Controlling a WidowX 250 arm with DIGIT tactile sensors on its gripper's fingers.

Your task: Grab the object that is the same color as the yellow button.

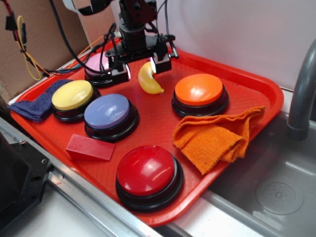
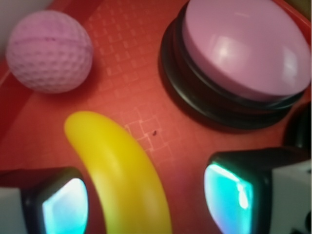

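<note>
1. We see a red tray [image 1: 256, 84] holding several dome buttons; the yellow button [image 1: 72, 95] sits at its left side, beside a lilac-blue button [image 1: 107, 111].
2. The gripper [image 1: 140, 66] hangs low over the tray's far side, fingers spread wide and gripping nothing.
3. The banana [image 2: 119, 170] lies on the tray between the two fingers; in the wrist view it sits nearer the left pad [image 2: 63, 204], well apart from the right pad [image 2: 229, 195].
4. Its long axis runs roughly across the closing line, curving forward past the fingertips; we judge that closing here would catch it across its width.
5. A pink ball [image 2: 48, 51] and a pink button [image 2: 243, 48] lie just beyond.
</note>
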